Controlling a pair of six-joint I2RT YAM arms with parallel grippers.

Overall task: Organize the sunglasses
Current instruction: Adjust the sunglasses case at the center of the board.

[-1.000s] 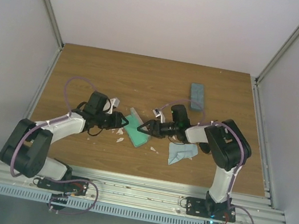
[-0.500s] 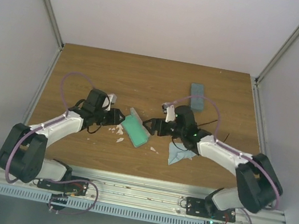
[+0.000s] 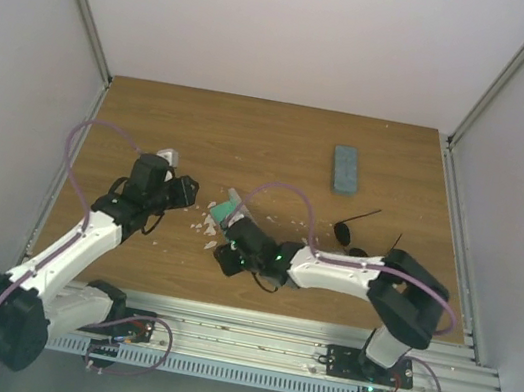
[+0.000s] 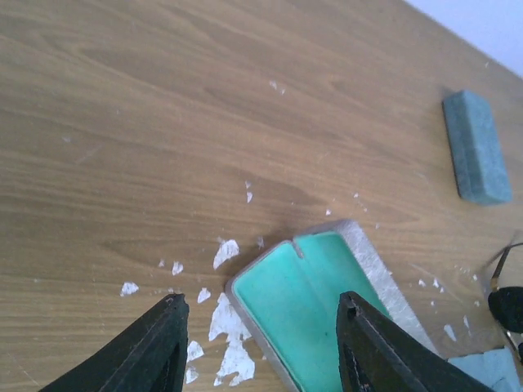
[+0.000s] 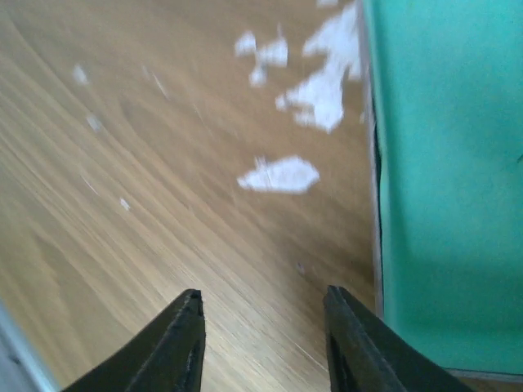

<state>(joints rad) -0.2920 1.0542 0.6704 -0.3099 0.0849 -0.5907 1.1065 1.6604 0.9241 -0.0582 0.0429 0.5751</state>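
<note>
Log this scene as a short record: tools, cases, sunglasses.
left tool: open, empty, facing the open case
right tool: open, empty, low beside the open case
open case: green lining up, nothing seen inside
closed case: farther back on the table, apart from the rest
sunglasses: dark pair on the table, outside both cases
cloth: next to the sunglasses
</note>
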